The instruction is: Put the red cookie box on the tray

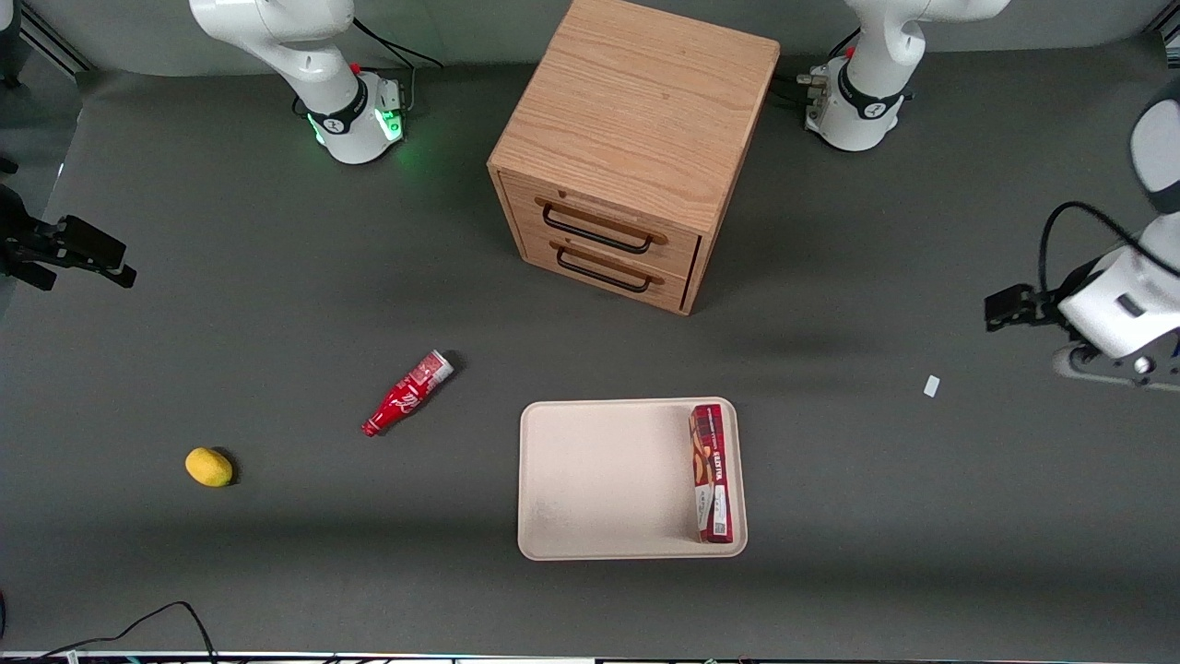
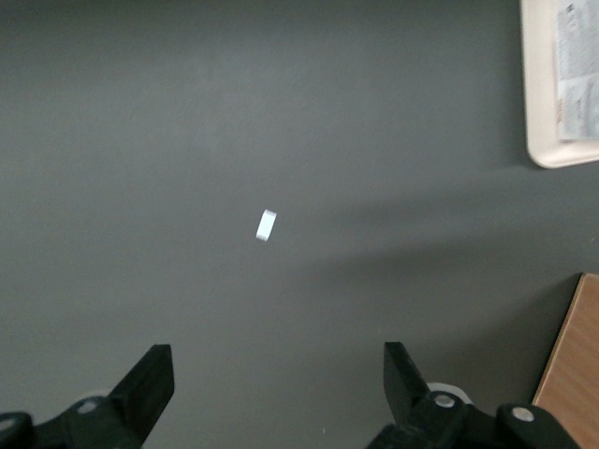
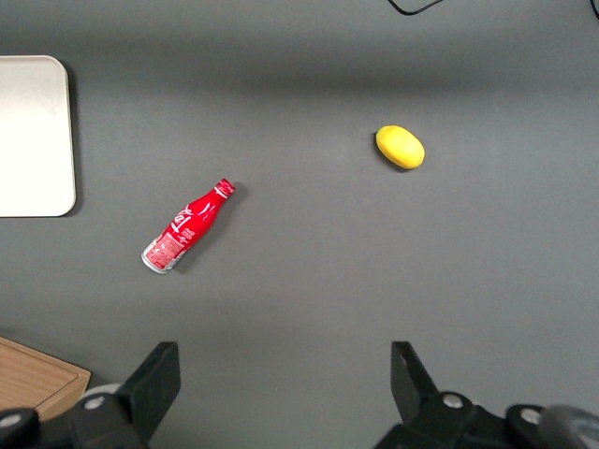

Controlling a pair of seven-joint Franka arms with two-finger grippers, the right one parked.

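Red cookie box (image 1: 711, 473) lying flat inside the tray (image 1: 590, 480), long axis along the rim nearest the working arm's end of the table (image 1: 830, 572), well apart from the gripper (image 2: 276, 374), fingers (image 2: 150, 374) spread wide, empty, above bare table.

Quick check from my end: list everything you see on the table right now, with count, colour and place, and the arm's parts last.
red cookie box: one, dark red, lying flat in the tray along the edge nearest the working arm.
tray: one, cream-beige, on the table in front of the drawer cabinet, nearer the front camera.
drawer cabinet: one, light wood with two dark handles, mid-table between the arm bases.
red bottle: one, red with red cap, lying on its side toward the parked arm's end from the tray.
lemon: one, yellow, farther toward the parked arm's end.
white scrap: one, small, white, on the mat toward the working arm's end.
gripper: one, black fingers, open and empty, above the mat near the white scrap.
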